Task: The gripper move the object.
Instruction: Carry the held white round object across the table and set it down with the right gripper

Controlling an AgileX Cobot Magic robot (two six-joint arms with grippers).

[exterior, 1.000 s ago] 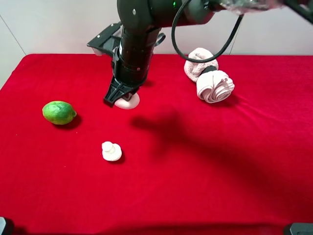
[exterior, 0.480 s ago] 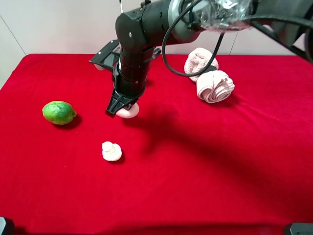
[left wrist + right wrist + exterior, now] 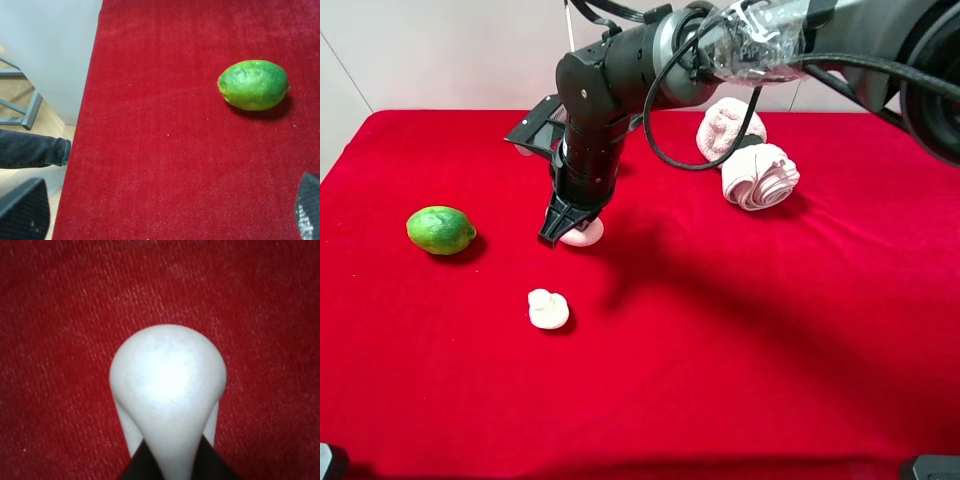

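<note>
Red cloth (image 3: 740, 340): covers the whole table, and everything sits on it.
object (image 3: 584, 233): the pale pink dome thing. It's left of middle in the high view, between the lime (image 3: 441, 229) and the rolled towels (image 3: 760, 176) but closer to the lime side. It's down at cloth level, and honestly I can't tell if it's touching the cloth or just off it.
right gripper (image 3: 567, 228): reaches across the middle and points straight down at the object. The wrist view shows its black tips pinched on the narrow end of the dome, so it's clamped on it.
left gripper (image 3: 166, 210): parked out by the table edge with its tips wide apart, holding nothing. The lime is sitting in its view.
done so far: the grab looks sorted imo, and the dome even looks a bit squished in the pinch.
left to do: just the release, so let go of it. The task doesn't say where, but it's going down right here.
bystanders: the white mushroom piece (image 3: 548, 309) lies nearer the front, apart from the gripper. The towels are well off to the right.
</note>
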